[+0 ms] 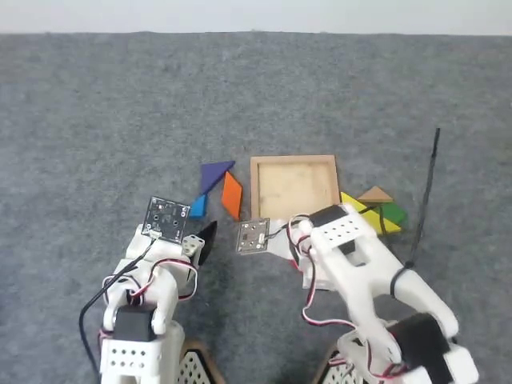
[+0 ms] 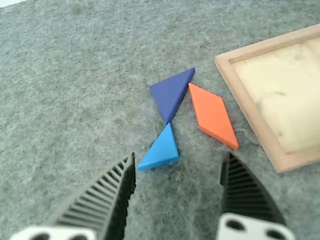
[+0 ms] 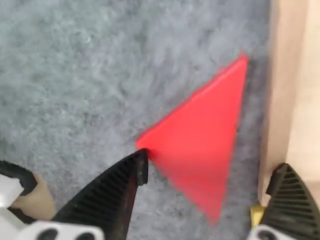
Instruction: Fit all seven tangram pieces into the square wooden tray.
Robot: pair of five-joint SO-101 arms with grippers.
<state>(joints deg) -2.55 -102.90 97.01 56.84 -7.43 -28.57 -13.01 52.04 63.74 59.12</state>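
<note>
Between wide-open jaws of the right claw [image 3: 212,167] lies a red triangle [image 3: 200,150], just beside the wooden tray [image 3: 282,75] wall; left claw [image 2: 177,162] gapes wide, light blue triangle [image 2: 161,150] just ahead.

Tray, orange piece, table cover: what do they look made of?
Tray: light unpainted wood with a matte finish; faint grain and stains show on its floor. Orange piece: smooth, evenly coloured, slight sheen; painted wood or plastic, can't tell which. Table cover: grey short-pile carpet or felt, going by the fuzzy, fibrous texture.
</note>
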